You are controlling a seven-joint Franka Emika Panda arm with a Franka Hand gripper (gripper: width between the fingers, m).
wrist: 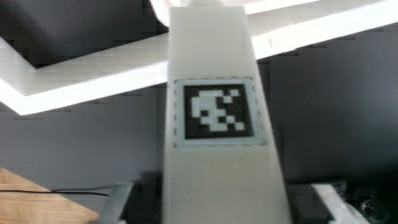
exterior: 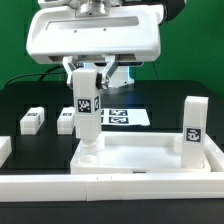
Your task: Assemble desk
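Desk top (exterior: 150, 162): 1 wide white rimmed tray, flat on the black table (exterior: 165, 105). Legs, 4: the held leg (exterior: 85, 105) is upright with its lower end at the desk top's far corner socket on the exterior view's left, and the wrist view shows its tag (wrist: 217, 110); the standing leg (exterior: 193, 125) is upright at the desk top's corner on the exterior view's right; the 2 loose legs (exterior: 32, 120) (exterior: 66, 122) lie beyond the desk top, to the exterior view's left. Gripper (exterior: 86, 76): pincer narrow, clamped on the held leg's upper part; marker board (exterior: 125, 117): flat behind the desk top.
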